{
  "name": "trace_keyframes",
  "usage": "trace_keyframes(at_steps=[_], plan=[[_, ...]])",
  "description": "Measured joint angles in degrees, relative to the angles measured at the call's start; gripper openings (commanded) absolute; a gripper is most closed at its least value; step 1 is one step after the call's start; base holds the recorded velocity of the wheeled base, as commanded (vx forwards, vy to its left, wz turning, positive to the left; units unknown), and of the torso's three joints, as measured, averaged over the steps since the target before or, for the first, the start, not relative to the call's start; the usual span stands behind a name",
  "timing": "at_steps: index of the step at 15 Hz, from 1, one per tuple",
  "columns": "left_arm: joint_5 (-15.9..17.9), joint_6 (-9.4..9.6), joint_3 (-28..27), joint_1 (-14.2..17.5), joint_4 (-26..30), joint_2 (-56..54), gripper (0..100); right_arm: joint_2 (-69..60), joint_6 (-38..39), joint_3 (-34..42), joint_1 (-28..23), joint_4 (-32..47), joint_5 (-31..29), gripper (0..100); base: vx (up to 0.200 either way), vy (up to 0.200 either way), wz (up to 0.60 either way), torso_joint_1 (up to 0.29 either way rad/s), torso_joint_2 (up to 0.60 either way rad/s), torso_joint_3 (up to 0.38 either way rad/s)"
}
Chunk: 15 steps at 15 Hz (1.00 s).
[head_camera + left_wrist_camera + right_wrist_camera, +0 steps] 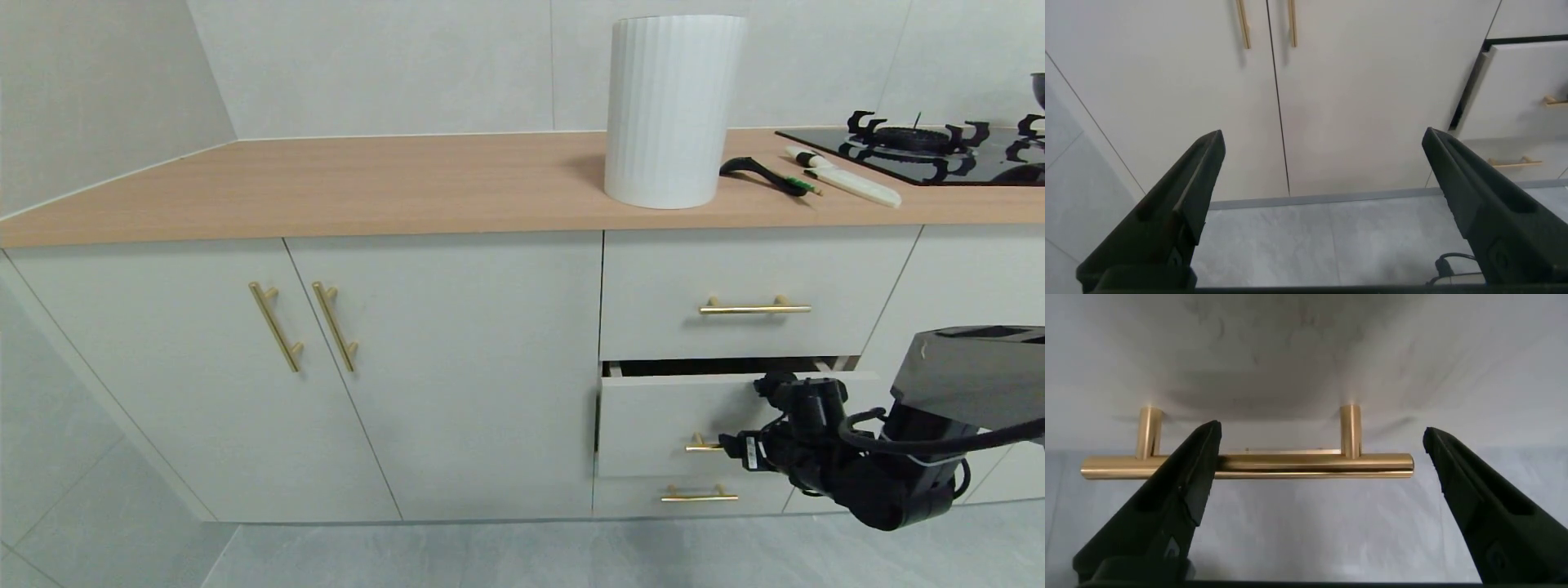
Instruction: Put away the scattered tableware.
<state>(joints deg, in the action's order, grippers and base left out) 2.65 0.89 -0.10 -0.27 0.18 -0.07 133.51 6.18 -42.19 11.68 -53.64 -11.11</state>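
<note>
Down at the slightly open pale grey middle drawer [653, 412], the right gripper [729, 447] stands spread wide and empty, with the slim brass bar handle [1290, 465] just ahead. Up on the wooden countertop [367, 184] lie a white-bladed knife [853, 184] and what looks like a black plastic ladle [755, 170]. Both are probably light, stiff and slick, so grasp each mid-handle.

The head camera looks forward and down at the counter [326, 188] and cabinet doors [457, 367] from a little way back. The left wrist camera faces those doors from low down, sharing the part-open drawer [653, 416]. The right wrist camera sits close to its handle [1249, 465].
</note>
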Motion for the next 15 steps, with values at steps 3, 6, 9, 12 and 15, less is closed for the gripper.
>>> trace_keyframes(at_steps=[3, 6, 9, 12, 15], plan=[[0.0, 0.01, 0.0, 0.0, 0.0, 0.0, 100, -7.61, -1.28, 2.01, 0.13, 8.16, 1.61, 100, 0.0, 0.0, 0.0, 0.0, 0.0, 0.0], [0.0, 0.0, 0.0, 0.0, 0.0, 0.0, 100, -18.04, -1.65, 3.06, 1.27, 16.06, 3.52, 100, 0.0, 0.0, 0.0, 0.0, 0.0, 0.0], [0.0, 0.0, 0.0, 0.0, -0.02, 0.0, 100, -25.97, -1.32, 3.85, 3.78, 17.43, 3.85, 100, 0.0, 0.0, 0.0, 0.0, 0.0, 0.0], [0.0, 0.0, 0.0, 0.0, 0.0, 0.0, 100, -27.15, -1.23, 4.1, 4.89, 12.67, 3.69, 100, 0.0, 0.0, 0.0, 0.0, 0.0, 0.0], [0.0, 0.0, 0.0, 0.0, -0.02, 0.0, 100, -22.74, -1.21, 4.19, 5.1, 3.22, 2.27, 100, 0.0, 0.0, 0.0, 0.0, 0.0, 0.0]])
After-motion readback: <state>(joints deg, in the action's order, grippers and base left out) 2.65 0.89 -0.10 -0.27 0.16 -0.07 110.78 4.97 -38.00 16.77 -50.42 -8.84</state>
